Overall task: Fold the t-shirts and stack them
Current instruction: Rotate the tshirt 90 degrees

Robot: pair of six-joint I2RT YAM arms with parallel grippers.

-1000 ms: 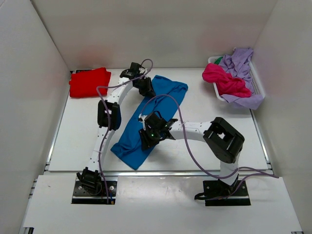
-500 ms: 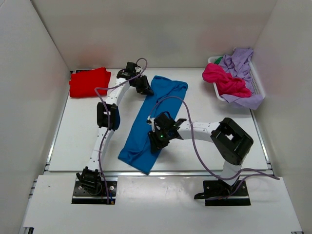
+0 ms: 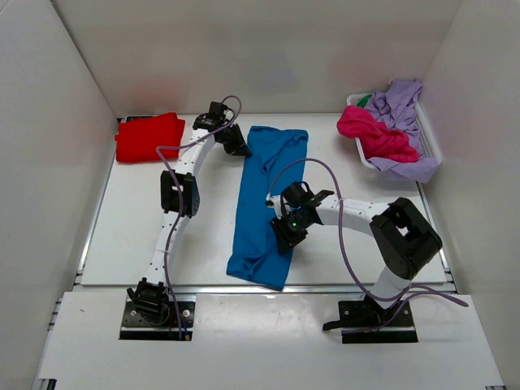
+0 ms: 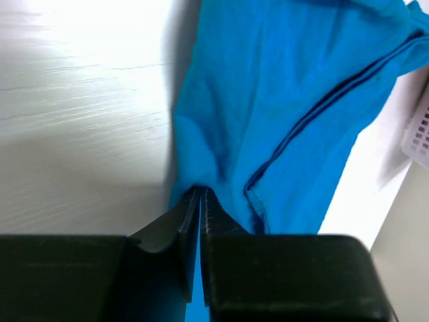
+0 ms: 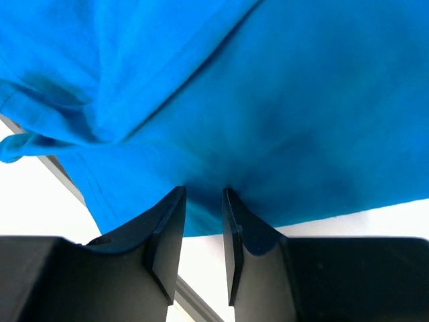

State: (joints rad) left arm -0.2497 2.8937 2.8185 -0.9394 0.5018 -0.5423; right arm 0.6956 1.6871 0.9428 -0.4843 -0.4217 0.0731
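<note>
The bright blue t-shirt (image 3: 264,195) lies as a long folded strip down the middle of the table, its near end at the front edge. My left gripper (image 3: 240,149) is shut on the strip's far left corner; in the left wrist view (image 4: 202,191) the jaws pinch blue cloth (image 4: 281,100). My right gripper (image 3: 283,238) presses on the strip's right edge near its near end; in the right wrist view (image 5: 203,194) the jaws stand narrowly apart with blue cloth (image 5: 268,100) lying flat under their tips. The folded red t-shirt (image 3: 149,136) lies at the far left.
A white slatted basket (image 3: 429,140) stands at the far right and holds the crumpled magenta pink shirt (image 3: 370,134) and lilac shirt (image 3: 402,106). White walls close in the table on three sides. A metal rail runs along the front edge (image 3: 162,286).
My right gripper has swung the near end of the blue shirt to the right, so the strip now runs almost straight from back to front. My left gripper has barely moved.
</note>
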